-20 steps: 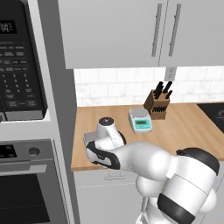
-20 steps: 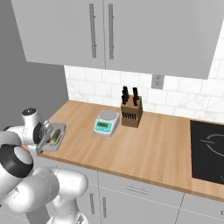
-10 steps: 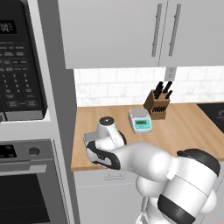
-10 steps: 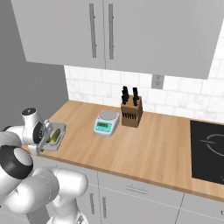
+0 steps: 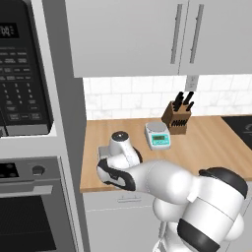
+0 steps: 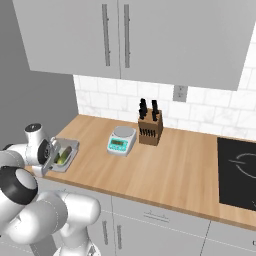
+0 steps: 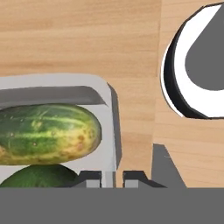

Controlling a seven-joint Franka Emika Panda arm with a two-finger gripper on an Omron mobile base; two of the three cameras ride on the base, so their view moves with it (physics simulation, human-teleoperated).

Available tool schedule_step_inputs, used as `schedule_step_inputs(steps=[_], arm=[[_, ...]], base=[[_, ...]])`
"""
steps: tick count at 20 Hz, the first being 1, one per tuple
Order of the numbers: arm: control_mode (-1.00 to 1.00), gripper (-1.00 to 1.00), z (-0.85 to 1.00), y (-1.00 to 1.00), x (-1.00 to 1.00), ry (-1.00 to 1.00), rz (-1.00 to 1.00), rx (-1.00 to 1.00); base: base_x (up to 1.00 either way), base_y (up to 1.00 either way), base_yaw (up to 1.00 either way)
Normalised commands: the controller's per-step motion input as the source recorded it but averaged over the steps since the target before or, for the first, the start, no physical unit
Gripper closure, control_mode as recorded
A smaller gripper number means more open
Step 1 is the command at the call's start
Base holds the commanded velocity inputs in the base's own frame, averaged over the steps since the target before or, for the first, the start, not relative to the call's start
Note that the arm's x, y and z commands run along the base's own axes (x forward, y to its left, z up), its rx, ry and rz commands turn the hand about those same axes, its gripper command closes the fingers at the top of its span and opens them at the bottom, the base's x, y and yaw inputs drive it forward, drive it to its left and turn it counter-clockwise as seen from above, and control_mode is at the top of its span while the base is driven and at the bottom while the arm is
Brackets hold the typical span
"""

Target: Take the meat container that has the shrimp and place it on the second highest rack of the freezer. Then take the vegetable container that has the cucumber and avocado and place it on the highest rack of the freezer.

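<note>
Flanking tub (image 6: pixel 65 153): scale (image 6: pixel 121 140), knife block (image 6: pixel 150 129)

White arm bent low, reaching forward-left, wrist turned down. Pincer (image 7: pixel 113 178) pointing downward, fingertips (image 7: pixel 92 178) nearly together, narrow gap between.

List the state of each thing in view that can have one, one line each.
end effector: shut on the vegetable container's rim.
vegetable container: on the counter, uncovered, holding a cucumber and an avocado.
upper cabinet doors: closed.
knife block: upright, knives in.
oven door: closed.
</note>
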Motion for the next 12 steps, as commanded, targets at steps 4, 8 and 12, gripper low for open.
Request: schedule_step_inputs(steps=[4,8,12], arm=[[-1.0,1.0,-0.23,0.05,0.0,0.0,0.0,0.0],[-1.0,1.0,-0.46,0.0,0.01,0.01,0.0,0.0],[-1.0,1.0,-0.42,0.01,0.0,0.01,0.0,0.0]], base=[[0.0,0.0,0.0],[0.0,0.0,0.0],[0.0,0.0,0.0]])
